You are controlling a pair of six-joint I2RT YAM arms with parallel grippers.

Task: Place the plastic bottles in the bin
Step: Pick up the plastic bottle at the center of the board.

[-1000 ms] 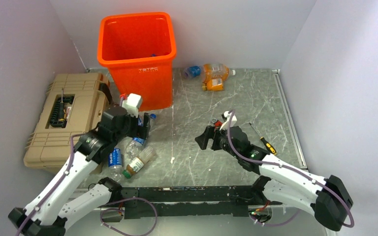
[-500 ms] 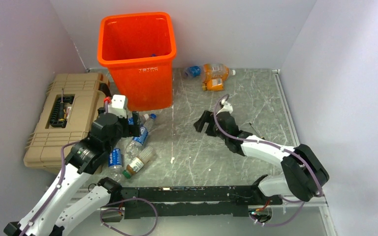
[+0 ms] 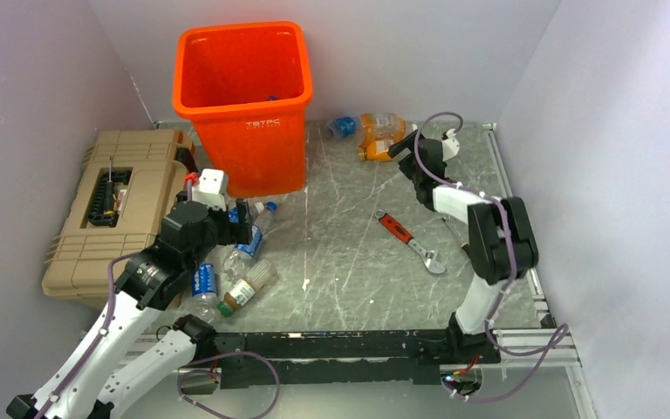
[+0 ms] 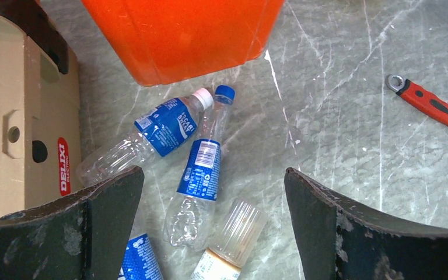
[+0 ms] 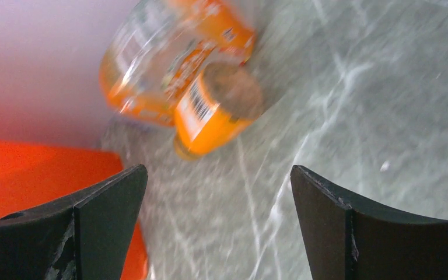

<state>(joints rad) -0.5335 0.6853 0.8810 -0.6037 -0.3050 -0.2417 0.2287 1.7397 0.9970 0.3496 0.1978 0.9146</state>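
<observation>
both sets of jaws stand released and empty: the left gripper (image 4: 213, 184) hovers over the clear blue-label bottles (image 4: 201, 169) lying on the table (image 3: 340, 253) in front of the orange bin (image 3: 266, 155), beside the toolbox (image 3: 96, 231), while the right gripper (image 5: 219, 181) faces the orange bottles (image 5: 210, 111) at the back wall (image 3: 401, 52), right of the bin.

Left arm (image 3: 109, 327): white shell links, black joint housings, lilac cable running along it.
Right arm (image 3: 497, 236): same white-and-black build, lilac cable looping over the wrist.
Left gripper fingers (image 4: 108, 224): black, broad, curved, edges scuffed grey.
Wrist camera (image 3: 212, 185): small white block.
</observation>
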